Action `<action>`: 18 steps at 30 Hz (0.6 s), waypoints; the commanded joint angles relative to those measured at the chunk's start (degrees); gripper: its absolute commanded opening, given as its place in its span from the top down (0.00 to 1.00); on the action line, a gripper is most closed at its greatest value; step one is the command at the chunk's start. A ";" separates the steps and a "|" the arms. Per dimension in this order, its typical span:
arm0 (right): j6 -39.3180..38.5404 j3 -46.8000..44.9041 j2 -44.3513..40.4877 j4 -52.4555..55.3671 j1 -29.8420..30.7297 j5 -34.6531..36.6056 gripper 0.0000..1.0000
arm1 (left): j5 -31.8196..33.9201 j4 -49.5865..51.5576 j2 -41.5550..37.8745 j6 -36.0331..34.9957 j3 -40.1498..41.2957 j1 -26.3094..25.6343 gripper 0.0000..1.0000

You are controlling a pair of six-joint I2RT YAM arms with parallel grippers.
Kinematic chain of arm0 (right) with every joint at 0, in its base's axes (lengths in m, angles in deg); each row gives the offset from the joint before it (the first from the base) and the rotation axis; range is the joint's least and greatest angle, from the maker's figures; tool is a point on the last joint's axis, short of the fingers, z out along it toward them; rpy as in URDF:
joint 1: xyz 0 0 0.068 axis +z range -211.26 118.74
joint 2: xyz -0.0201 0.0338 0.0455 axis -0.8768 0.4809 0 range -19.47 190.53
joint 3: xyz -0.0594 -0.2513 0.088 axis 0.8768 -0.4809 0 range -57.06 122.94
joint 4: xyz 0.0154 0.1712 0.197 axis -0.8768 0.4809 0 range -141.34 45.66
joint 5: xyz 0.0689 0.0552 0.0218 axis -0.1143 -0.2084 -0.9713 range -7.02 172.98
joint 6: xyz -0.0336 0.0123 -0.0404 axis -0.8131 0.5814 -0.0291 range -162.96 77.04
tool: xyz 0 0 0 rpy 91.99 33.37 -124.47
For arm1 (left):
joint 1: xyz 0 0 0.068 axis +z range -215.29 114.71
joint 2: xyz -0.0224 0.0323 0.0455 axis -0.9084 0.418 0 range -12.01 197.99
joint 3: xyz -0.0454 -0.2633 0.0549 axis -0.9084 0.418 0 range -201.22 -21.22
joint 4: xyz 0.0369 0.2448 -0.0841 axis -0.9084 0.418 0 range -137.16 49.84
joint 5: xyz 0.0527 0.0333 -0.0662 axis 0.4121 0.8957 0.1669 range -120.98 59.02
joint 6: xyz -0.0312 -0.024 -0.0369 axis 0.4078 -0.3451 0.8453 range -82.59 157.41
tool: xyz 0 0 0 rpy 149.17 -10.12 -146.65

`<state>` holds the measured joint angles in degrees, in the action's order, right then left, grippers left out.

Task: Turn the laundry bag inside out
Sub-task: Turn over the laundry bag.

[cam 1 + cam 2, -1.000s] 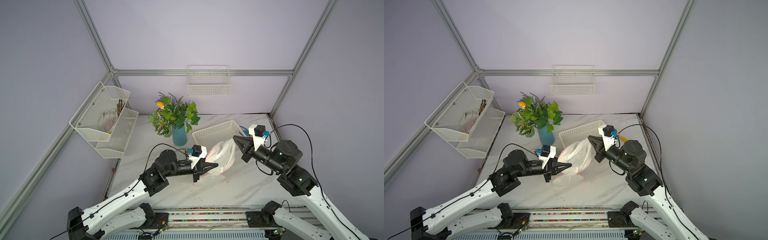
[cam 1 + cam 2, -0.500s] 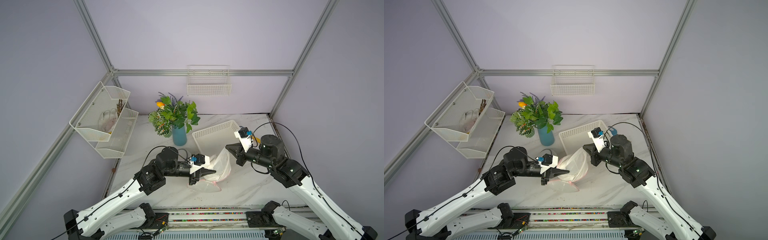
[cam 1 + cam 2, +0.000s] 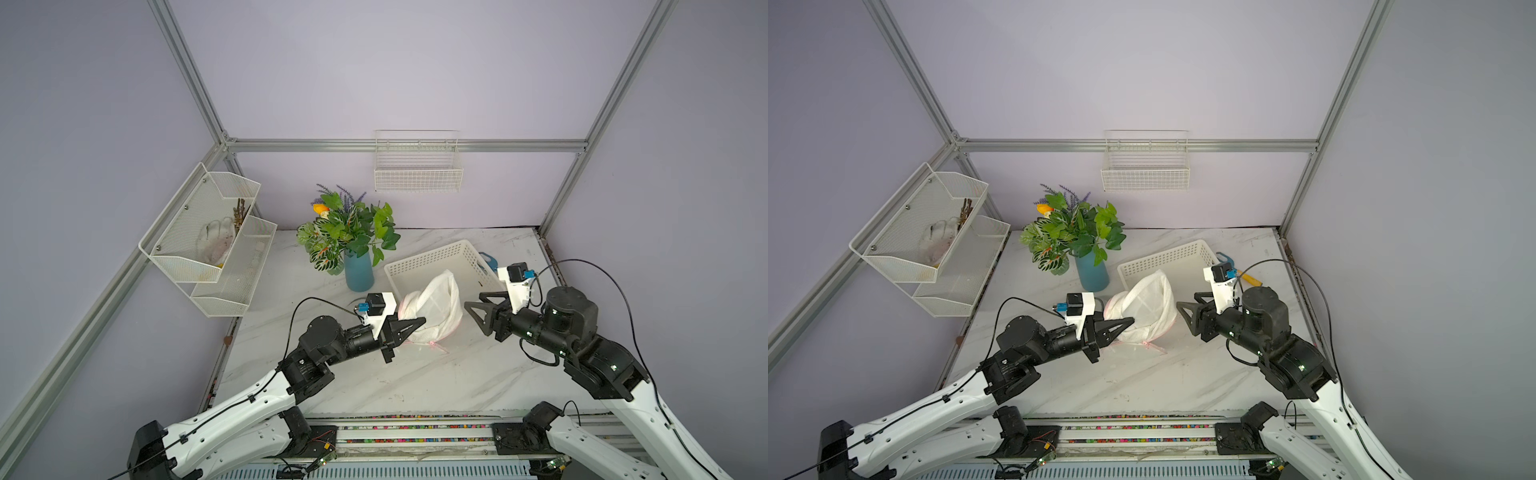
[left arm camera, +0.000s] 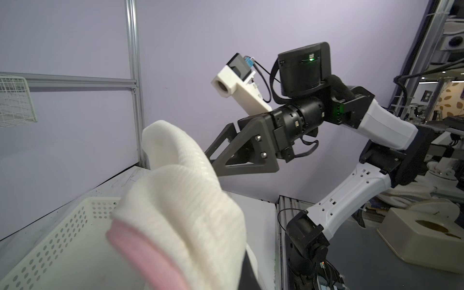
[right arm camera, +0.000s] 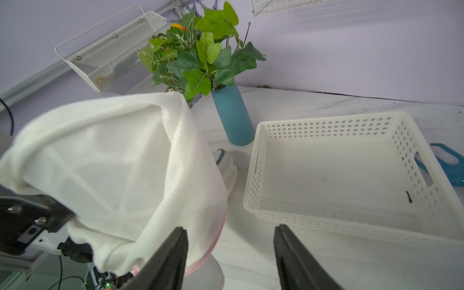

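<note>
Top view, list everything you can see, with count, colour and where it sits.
laundry bag: one, white mesh with pink trim, mid-table
plastic basket: one, white, just behind the laundry bag
vase: one, teal, left of the plastic basket
plant: one, green, in the vase
blue object: one, right of the plastic basket, partly hidden
wire basket: one, white, back wall
mesh shelf: one, white, two tiers, left wall
table: one, white marble, under everything
left gripper: one, black, shut on the laundry bag
right gripper: one, black, open, beside the laundry bag
</note>
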<state>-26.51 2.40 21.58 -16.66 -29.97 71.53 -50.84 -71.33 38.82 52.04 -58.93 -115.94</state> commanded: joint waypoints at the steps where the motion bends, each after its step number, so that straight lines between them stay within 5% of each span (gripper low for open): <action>1: 8.53 -0.43 -2.27 -0.63 -0.40 2.06 0.37 | 3.99 -12.98 0.98 9.31 0.34 0.12 1.00; 8: 25.12 -8.47 -3.54 -17.44 -0.57 -11.42 0.41 | 4.90 -19.69 3.21 15.23 -0.15 0.12 1.00; 18: 28.99 -9.72 -2.78 -23.62 -1.24 -12.25 0.70 | 2.68 -20.13 3.58 16.00 -0.24 0.12 1.00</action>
<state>0.52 -7.15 19.05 -36.01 -30.82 60.06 -47.27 -87.63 42.45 66.82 -57.86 -115.94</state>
